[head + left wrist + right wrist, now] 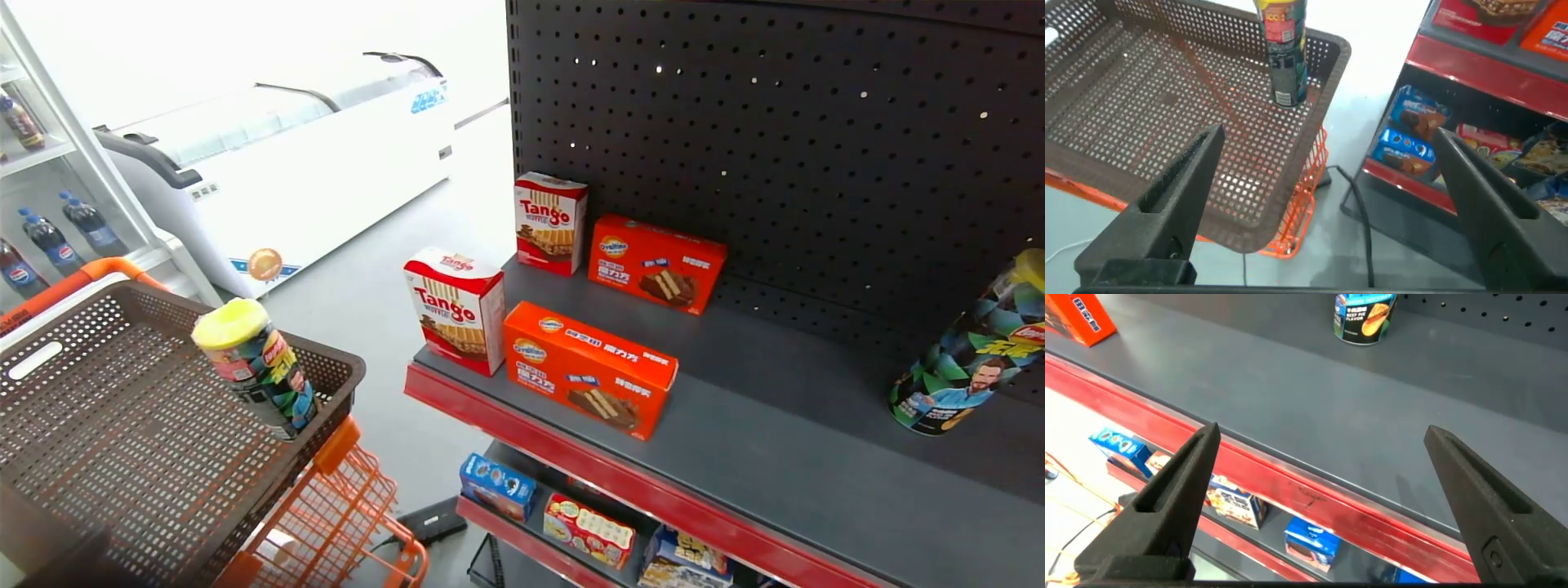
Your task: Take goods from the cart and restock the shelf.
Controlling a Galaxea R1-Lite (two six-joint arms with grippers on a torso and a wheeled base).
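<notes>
A tall chips can with a yellow lid [255,367] stands upright at the right corner of the brown perforated cart basket [114,425]; the left wrist view shows the can [1283,51] beyond my open left gripper [1323,175], which hangs above the basket's corner [1290,163] with nothing between its fingers. A matching can [971,359] stands at the right of the dark shelf [775,441], against the pegboard. My right gripper [1323,478] is open and empty, over the shelf's red front edge [1290,486], with that can [1362,317] farther back.
Two red-and-white wafer boxes [457,310] [549,222] and two orange boxes [588,369] [655,263] occupy the shelf's left part. Lower shelves hold small snack boxes [496,486]. The basket sits on an orange cart frame [343,523]. A white chest freezer [277,163] stands behind.
</notes>
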